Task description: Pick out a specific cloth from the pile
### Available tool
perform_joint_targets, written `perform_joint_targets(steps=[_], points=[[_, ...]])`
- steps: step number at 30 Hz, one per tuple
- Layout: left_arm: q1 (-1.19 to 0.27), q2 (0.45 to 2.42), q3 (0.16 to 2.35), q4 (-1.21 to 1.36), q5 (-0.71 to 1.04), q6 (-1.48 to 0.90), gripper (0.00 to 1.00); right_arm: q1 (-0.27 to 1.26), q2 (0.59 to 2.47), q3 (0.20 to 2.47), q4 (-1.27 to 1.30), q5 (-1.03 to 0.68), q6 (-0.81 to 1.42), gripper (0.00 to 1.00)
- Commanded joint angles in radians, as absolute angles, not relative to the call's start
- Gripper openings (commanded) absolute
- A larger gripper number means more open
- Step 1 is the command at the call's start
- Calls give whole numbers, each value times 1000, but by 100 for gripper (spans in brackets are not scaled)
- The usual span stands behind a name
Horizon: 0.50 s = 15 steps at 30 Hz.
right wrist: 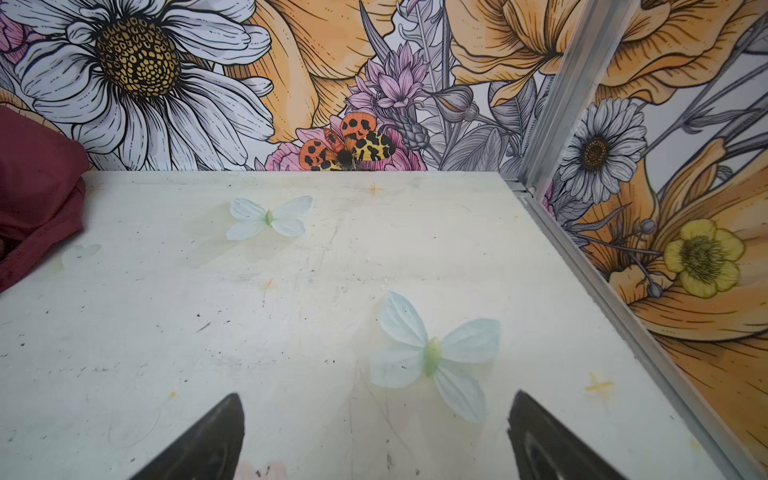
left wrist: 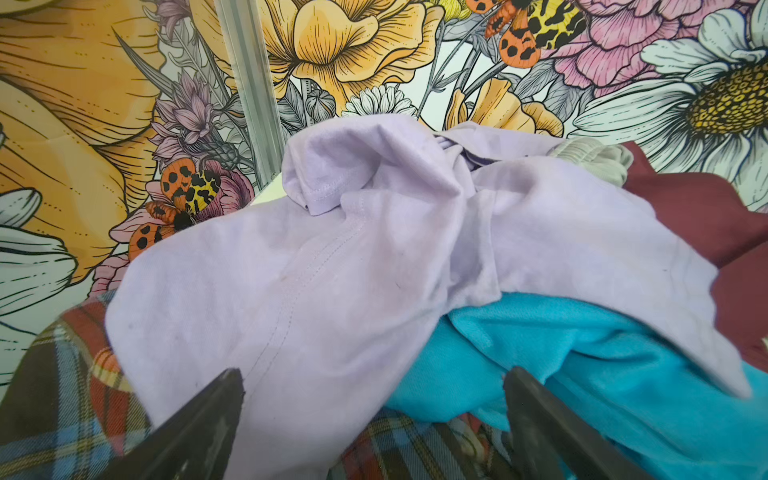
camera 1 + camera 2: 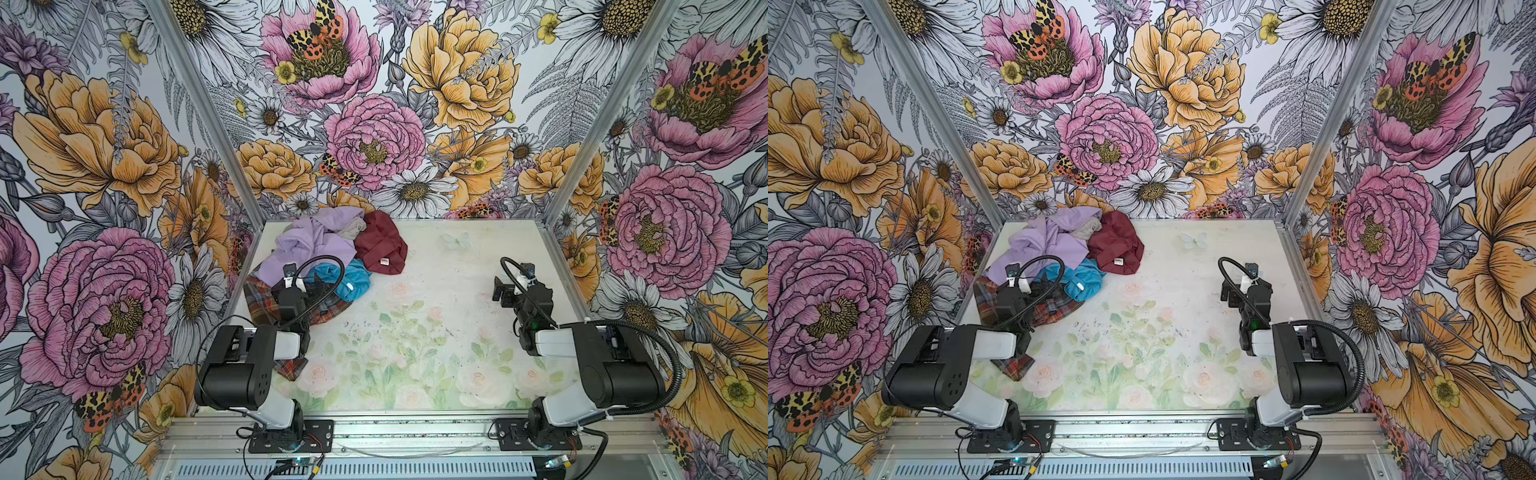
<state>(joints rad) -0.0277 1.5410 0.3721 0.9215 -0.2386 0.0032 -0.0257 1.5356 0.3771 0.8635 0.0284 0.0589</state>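
Note:
The cloth [image 3: 380, 243] [image 3: 1115, 245] is a plain maroon garment with a small white label, lying at the right edge of the pile near the back wall. The pile's lilac garment [image 3: 307, 245], turquoise one [image 3: 351, 282], plaid one [image 3: 259, 297] and a pale grey-beige piece [image 3: 355, 228] lie to its left. My left gripper [image 3: 301, 284] [image 2: 372, 374] hovers open over the plaid, lilac and turquoise fabric; the cloth [image 2: 698, 216] shows far off to one side. My right gripper [image 3: 505, 291] [image 1: 377, 397] stands open over bare table, holding nothing, and the cloth [image 1: 37, 187] is at that view's edge.
The table [image 3: 457, 266] has a pale floral print with faint butterflies [image 1: 432, 357]. Flowered walls with aluminium corner posts [image 3: 561, 208] close in the back and both sides. Both arm bases sit on the front rail [image 3: 415, 432].

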Motion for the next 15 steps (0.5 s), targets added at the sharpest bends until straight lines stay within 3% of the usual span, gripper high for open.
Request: perform_joint_targets(steps=[1, 15], points=[[-15, 1547, 376, 936, -216, 0, 99, -29, 1537, 391, 871, 24, 66, 100], [-11, 1546, 374, 938, -216, -5, 99, -29, 1537, 391, 872, 23, 66, 100]])
